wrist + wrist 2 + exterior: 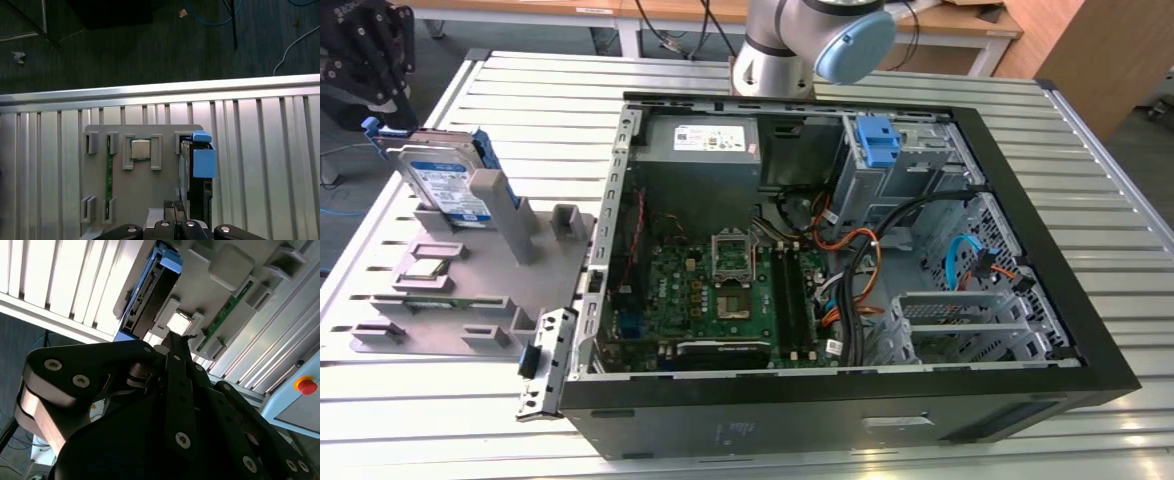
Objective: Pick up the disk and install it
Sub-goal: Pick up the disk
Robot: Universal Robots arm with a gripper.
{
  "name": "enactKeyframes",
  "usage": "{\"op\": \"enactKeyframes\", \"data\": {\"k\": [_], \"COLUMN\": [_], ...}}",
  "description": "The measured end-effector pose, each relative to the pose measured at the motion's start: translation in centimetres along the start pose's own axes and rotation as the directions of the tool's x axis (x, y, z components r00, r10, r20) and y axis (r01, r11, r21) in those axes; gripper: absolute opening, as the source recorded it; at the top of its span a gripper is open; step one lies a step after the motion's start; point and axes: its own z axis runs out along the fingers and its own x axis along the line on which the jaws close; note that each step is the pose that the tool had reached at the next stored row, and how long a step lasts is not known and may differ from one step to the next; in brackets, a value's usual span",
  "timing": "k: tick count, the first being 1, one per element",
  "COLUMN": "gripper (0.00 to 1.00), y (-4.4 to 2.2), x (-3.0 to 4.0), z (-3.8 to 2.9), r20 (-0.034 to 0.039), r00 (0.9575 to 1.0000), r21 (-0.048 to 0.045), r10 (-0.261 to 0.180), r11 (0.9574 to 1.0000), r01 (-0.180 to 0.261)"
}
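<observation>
The disk [447, 185] stands on edge in a slot of the grey holder [454, 310], at the exterior view's left beside the open computer case [1081, 350]. It is silver with a blue-and-white label and blue rails. My black gripper [380, 110] hangs just above the disk's far top corner. In both wrist views the fingertips look shut together with nothing between them. In the first wrist view the gripper [174, 206] sits beside the disk [196, 175]. In the second wrist view the gripper [175, 340] points toward the disk [150, 295].
The holder also carries a processor chip [140, 148] and a green memory stick [108, 175]. Inside the case are a light-blue bracket [878, 140], a grey power supply [707, 140], a motherboard [720, 290] and cables. A red button [306, 385] sits off the ribbed table.
</observation>
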Motion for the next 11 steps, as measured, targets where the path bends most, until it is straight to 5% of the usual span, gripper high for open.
{"op": "enactKeyframes", "data": {"k": [8, 9, 11], "gripper": [0.11, 0.11, 0.11], "y": [0.00, 0.00, -0.01], "x": [-0.01, -0.01, -0.01], "z": [0.04, 0.06, 0.05], "r20": [-0.0006, 0.0061, 0.0325], "r00": [0.9963, 0.9960, 0.9949], "r21": [0.0042, 0.0047, 0.0056], "r10": [-0.086, -0.089, -0.095], "r11": [0.9963, 0.9960, 0.9955], "r01": [0.086, 0.089, 0.095]}}
